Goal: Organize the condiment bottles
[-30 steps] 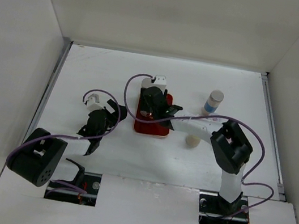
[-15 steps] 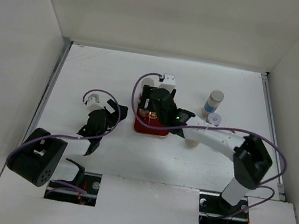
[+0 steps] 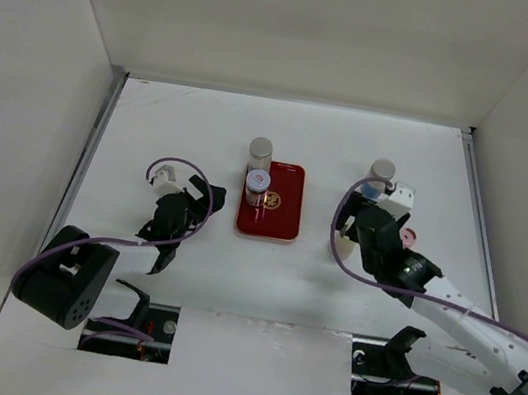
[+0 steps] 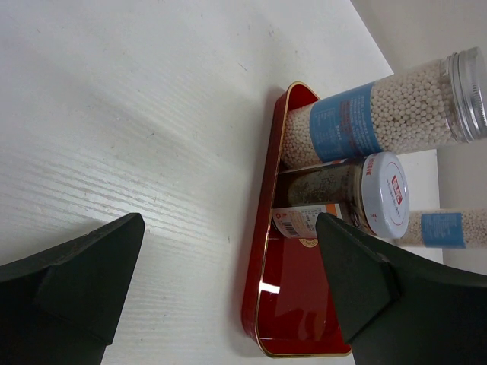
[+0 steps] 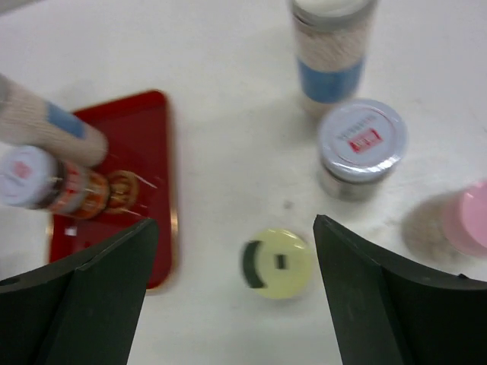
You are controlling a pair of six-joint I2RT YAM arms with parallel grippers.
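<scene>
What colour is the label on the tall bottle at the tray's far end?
Blue; the tall bottle shows best in the left wrist view.

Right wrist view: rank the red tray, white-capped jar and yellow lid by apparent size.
Largest: red tray.
Then white-capped jar.
Then yellow lid, slightly smaller; the jar's cap stands nearer the camera, so that pair is unsure.

The left arm and right arm pair white links with rounded black joint housings, trail looping purple cables, and carry matte black, wedge-shaped fingers.
</scene>
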